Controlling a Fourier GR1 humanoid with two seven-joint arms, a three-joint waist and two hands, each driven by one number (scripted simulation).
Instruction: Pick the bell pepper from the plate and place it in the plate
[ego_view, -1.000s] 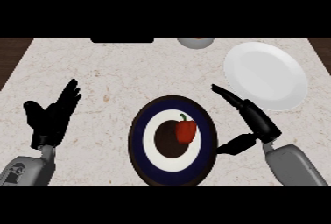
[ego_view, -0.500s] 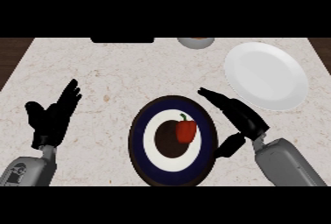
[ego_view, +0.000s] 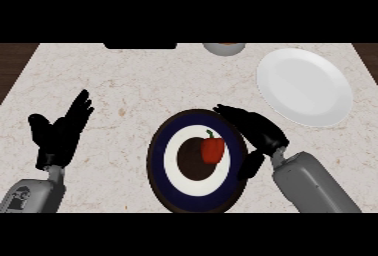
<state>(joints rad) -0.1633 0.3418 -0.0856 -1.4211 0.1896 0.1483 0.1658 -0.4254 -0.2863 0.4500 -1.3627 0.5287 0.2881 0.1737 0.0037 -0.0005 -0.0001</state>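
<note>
A red bell pepper (ego_view: 212, 149) with a green stem lies on its side in the middle of a dark blue plate (ego_view: 164, 176) with a white ring. My right hand (ego_view: 258, 132) hovers open over the plate's right rim, fingers stretched toward the upper left, thumb hanging beside the rim. It is close to the pepper and does not touch it. A plain white plate (ego_view: 304, 86) lies at the upper right. My left hand (ego_view: 60, 131) rests open at the left, fingers up.
A grey bowl (ego_view: 224, 48) sits at the counter's far edge, next to a dark object (ego_view: 140, 45). The speckled countertop (ego_view: 140, 85) ends at dark wood in the upper corners.
My right hand has moved left, from beside the blue plate to over its right rim, closer to the pepper. The left hand and the pepper stay where they were.
</note>
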